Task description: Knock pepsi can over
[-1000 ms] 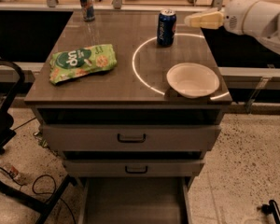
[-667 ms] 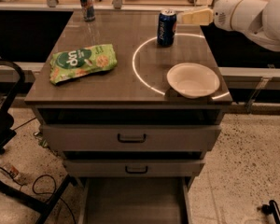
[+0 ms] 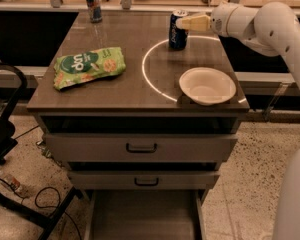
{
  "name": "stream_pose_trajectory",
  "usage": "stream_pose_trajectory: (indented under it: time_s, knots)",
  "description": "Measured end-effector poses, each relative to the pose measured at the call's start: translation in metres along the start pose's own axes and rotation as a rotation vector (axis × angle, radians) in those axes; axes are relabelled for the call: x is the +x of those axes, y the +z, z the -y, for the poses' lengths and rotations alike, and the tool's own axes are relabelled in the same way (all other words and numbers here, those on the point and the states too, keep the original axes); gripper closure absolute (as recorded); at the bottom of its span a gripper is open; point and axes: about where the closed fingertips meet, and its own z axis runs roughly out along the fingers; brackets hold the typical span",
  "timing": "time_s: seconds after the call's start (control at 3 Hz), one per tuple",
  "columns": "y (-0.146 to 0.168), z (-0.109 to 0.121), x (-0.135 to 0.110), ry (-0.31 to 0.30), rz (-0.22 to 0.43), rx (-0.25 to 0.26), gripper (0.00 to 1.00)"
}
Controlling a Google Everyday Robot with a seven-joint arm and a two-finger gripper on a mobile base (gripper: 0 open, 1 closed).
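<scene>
Pincer moved in, at cylindrical pepsi can (upright, metallic).

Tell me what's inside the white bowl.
Nothing shows inside the bowl; its near inner wall is hidden by the rim. The end effector is at the top right of the pepsi can.

The pepsi can is short and dark blue, with a silver top and pale lettering running down its side. It stands upright on its base on the tabletop. The gripper comes in from the right at the level of the can's upper part. The can sits partly behind the gripper's tip, apparently touching it, with most of its body below that tip.
</scene>
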Motion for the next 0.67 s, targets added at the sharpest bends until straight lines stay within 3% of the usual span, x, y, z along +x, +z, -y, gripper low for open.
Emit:
stream_pose_trajectory:
  time_s: [0.67]
  knots:
    - [0.019,-0.032,0.021,0.073,0.027,-0.078,0.00]
